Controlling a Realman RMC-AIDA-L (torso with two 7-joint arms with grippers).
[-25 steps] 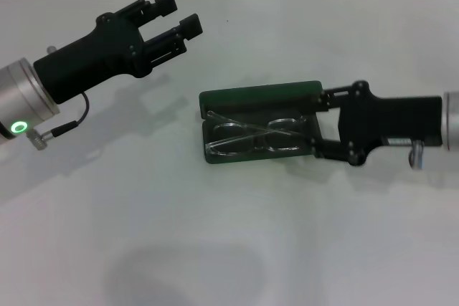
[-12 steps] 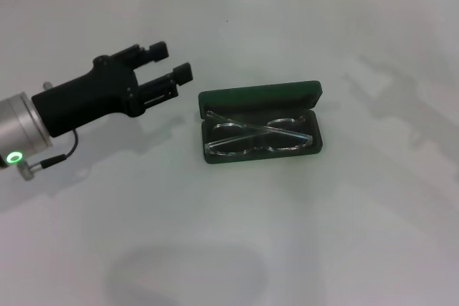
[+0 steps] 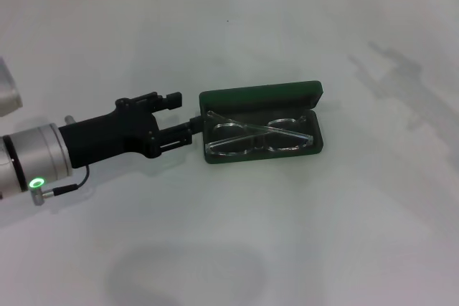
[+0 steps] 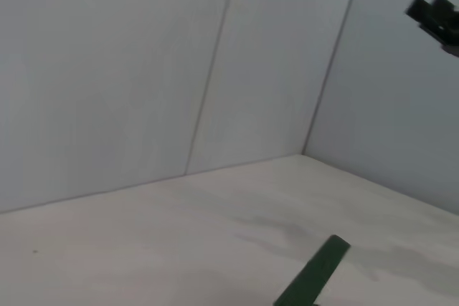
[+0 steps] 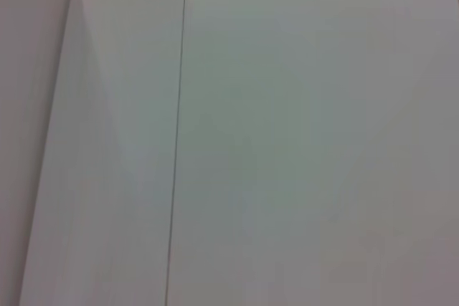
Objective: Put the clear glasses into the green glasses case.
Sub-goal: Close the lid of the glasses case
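The green glasses case [image 3: 259, 95] lies open in the middle of the table, its lid standing up at the far side. The clear glasses [image 3: 258, 136] lie inside its dark tray with their arms folded across. My left gripper [image 3: 185, 115] is low over the table at the case's left end. It is open, and one finger [image 3: 188, 132] reaches the case's edge. Only the lid's edge [image 4: 313, 277] shows in the left wrist view. A small black piece [image 4: 434, 16] far off in that view looks like my right gripper. The head view has no right arm in it.
The white table [image 3: 237, 234] is bordered by white tiled walls [image 4: 143, 69] at the back. The right wrist view holds only a wall [image 5: 287, 141]. A faint arm shadow [image 3: 401, 69] falls on the table at the right.
My right arm, which was at the case's right end, has left the head view. My left gripper has come down and forward from the far left to the case's left end.
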